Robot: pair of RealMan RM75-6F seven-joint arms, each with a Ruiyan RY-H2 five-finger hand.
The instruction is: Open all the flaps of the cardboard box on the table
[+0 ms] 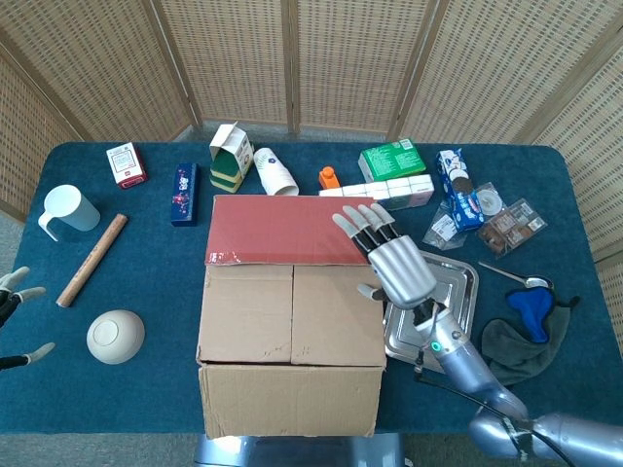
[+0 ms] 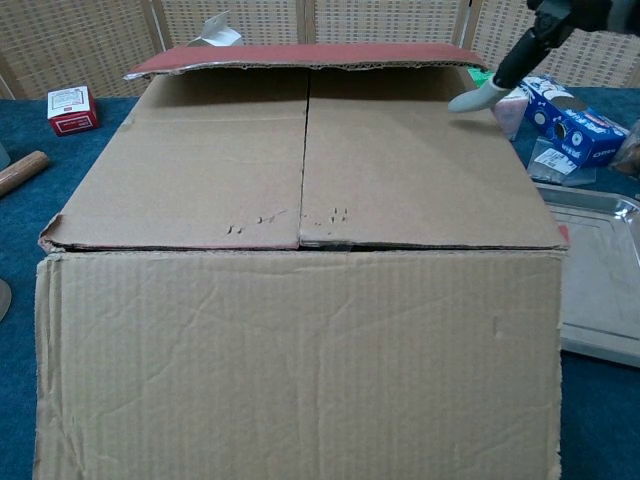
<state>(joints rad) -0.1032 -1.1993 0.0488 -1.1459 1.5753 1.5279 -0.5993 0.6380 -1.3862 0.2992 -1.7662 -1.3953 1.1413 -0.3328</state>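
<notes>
Cardboard box (image 1: 290, 331) inner flaps shut — right hand (image 1: 394, 263) spread above, holding nothing.

No print on any package or box can be read.

Right hand (image 1: 399, 268): silver-grey metal palm shell, fingers black along their segments with pale grey-white fingertips (image 1: 341, 221); chest view only catches one black finger ending in a whitish tip (image 2: 472, 99). Right forearm (image 1: 458, 362) is a glossy silver tube with a small green indicator light near the wrist and a thin black cable running alongside. Left hand (image 1: 15, 302) shows only partly at the frame edge: black finger segments with the same light-coloured tips, rest of it out of shot.
</notes>
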